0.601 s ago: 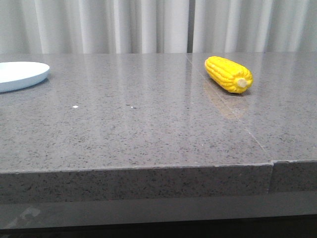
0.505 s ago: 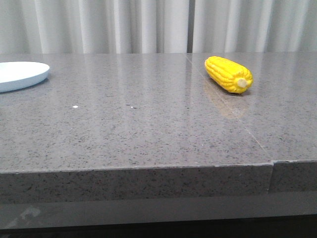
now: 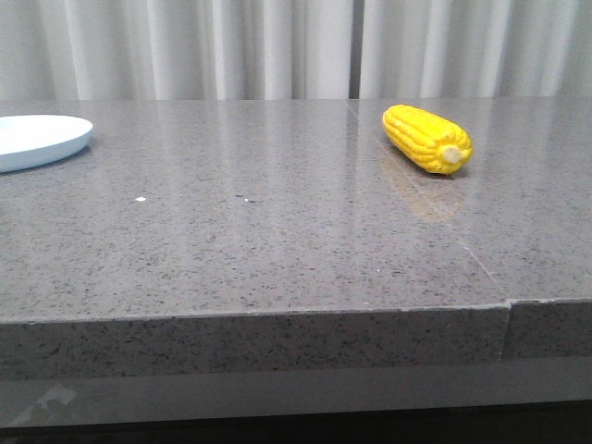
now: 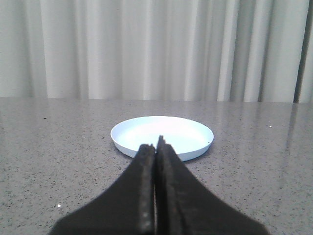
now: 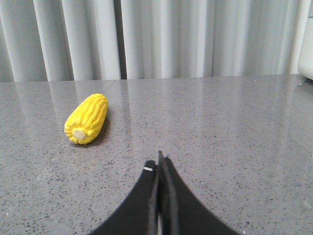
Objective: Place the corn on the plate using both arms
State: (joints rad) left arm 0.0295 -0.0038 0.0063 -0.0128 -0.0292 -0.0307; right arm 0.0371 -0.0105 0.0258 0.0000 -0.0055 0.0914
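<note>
The corn (image 3: 427, 139) lies on its side on the grey stone surface (image 3: 277, 240), far to the right and toward the back, its pale stub end turned toward the robot. It looks stiff and light, with a ribbed kernel skin that should give the pads some bite, though its round body could roll on the polished top. A hold across the thick middle, square to its long axis, seems the safest. The plate (image 3: 42, 139) sits well apart from it at the far left edge of the front view, with nothing on it. The right gripper (image 5: 159, 161) hangs high over the surface with its jaws pressed together, holding nothing, the corn ahead of it and off to one side. The left gripper (image 4: 156, 147) is likewise closed on nothing, pointed straight at the plate. No grasp has begun.
</note>
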